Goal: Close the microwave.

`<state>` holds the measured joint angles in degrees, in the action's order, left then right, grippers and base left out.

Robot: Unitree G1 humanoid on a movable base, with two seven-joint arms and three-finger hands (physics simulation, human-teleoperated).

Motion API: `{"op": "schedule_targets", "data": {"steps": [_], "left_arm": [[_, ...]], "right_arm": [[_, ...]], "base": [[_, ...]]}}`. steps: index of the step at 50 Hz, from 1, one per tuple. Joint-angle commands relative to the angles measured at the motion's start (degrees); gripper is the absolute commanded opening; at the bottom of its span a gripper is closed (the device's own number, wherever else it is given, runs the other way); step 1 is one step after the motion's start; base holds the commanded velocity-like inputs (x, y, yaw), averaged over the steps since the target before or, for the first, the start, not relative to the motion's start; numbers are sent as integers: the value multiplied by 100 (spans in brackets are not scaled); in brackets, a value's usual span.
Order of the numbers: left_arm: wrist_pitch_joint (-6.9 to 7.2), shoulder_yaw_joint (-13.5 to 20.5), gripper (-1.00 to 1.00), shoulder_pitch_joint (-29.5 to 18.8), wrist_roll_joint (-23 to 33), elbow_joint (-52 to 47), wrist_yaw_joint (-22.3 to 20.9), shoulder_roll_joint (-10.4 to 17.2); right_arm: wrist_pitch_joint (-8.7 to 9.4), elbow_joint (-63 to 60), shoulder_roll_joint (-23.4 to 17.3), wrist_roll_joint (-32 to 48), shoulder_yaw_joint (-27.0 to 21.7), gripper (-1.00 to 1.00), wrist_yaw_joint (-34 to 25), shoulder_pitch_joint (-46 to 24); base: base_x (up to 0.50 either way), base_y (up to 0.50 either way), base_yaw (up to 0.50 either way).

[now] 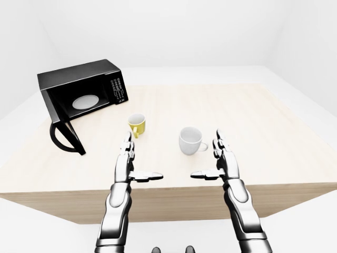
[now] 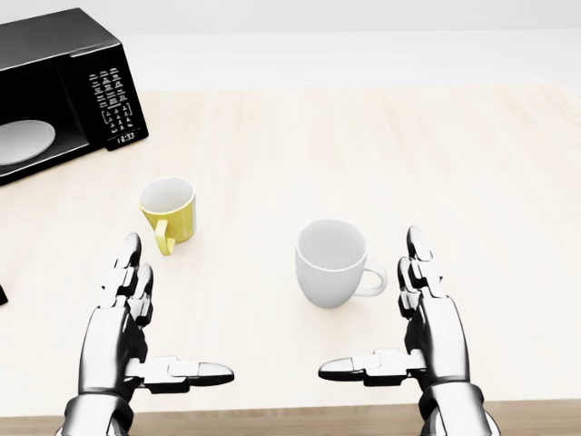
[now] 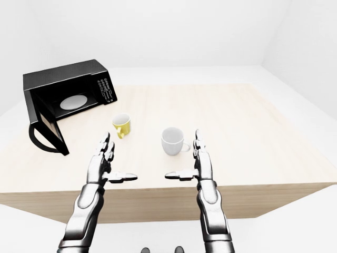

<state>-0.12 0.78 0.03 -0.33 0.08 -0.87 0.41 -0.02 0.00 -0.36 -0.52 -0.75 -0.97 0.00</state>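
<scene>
The microwave (image 1: 79,97) stands near the far left corner of the pale wooden surface (image 1: 274,137), black, with its door (image 1: 66,138) swung wide open toward the near edge. On its control panel (image 2: 113,107), in the head view, rows of small white buttons show, and below them a lit display with digits too small to read with certainty. Inside the open cavity lies a white turntable plate (image 1: 84,101); nothing shows on it.

A yellow mug (image 2: 171,211) stands upright on the surface, nearer the near edge than the microwave and to its right, handle turned toward the near edge. Its white inside looks bare. A white mug (image 2: 330,263), larger, stands upright further right, about midway across the surface, handle pointing right; it too looks to hold nothing.

The left hand (image 2: 136,341) hovers near the near edge, just short of the yellow mug, fingers stretched straight out and thumb pointing inward, released and grasping nothing. The right hand (image 2: 413,331) mirrors it just beside the white mug's handle, fingers extended, thumb pointing inward, released as well, touching nothing.
</scene>
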Motion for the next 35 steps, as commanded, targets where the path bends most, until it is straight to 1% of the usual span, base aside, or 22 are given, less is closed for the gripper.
{"op": "schedule_targets", "data": {"steps": [1,9,12,13,19,20,21,22,24,25,26,27,28,29,31,33,35], "left_arm": [[-36,104,100,20,-32,21,-136,56],[-13,101,100,17,-36,1,-146,54],[-49,93,100,28,-30,25,-149,50],[-34,87,100,36,-28,2,-151,49],[-58,76,100,34,-13,53,-150,43],[12,78,100,47,-63,10,-167,32],[118,50,100,125,-65,-187,-178,28],[174,40,100,162,-70,-289,-189,27],[372,30,100,258,-99,-629,-224,31],[512,53,100,344,-149,-999,-256,47],[512,83,100,386,-207,-1207,-280,46],[512,115,100,435,-280,-1450,-306,46],[512,118,100,438,-282,-1466,-310,43],[512,216,100,564,-516,-2129,-371,55],[512,282,100,660,-593,-2595,-405,64],[512,463,100,822,-756,-3454,-442,93],[512,623,100,900,-861,-3996,-498,81]], "right_arm": [[5,-1,-51,-98,-107,100,-162,-6],[4,33,-46,-113,-100,100,-162,-36],[18,7,-43,-116,-96,100,-158,-25],[8,6,-40,-127,-93,100,-165,-23],[-82,224,-32,-106,-70,100,-148,-77],[-81,225,-33,-96,-67,100,-139,-77],[4,53,-22,-120,-54,100,-139,-31],[64,-55,-21,-121,-41,100,-140,-2],[208,-310,-23,-106,-24,100,-126,57],[348,-632,-26,-77,-3,100,-111,143],[428,-805,-23,-52,9,100,-102,190],[425,-924,-30,45,33,100,-68,223],[426,-932,-28,54,32,100,-70,225],[502,-1443,3,103,121,100,-59,366],[502,-1809,5,256,189,100,-12,463],[502,-2863,12,426,329,100,8,704],[502,-3466,7,545,393,100,23,823]], "base": [[0,0,0],[0,0,0],[0,0,0],[0,0,0],[0,0,0],[0,0,0],[0,0,0],[0,0,0],[0,0,0],[0,0,0],[0,0,0],[0,0,0],[0,0,0],[0,0,0],[0,0,0],[0,0,0],[0,0,0]]}}
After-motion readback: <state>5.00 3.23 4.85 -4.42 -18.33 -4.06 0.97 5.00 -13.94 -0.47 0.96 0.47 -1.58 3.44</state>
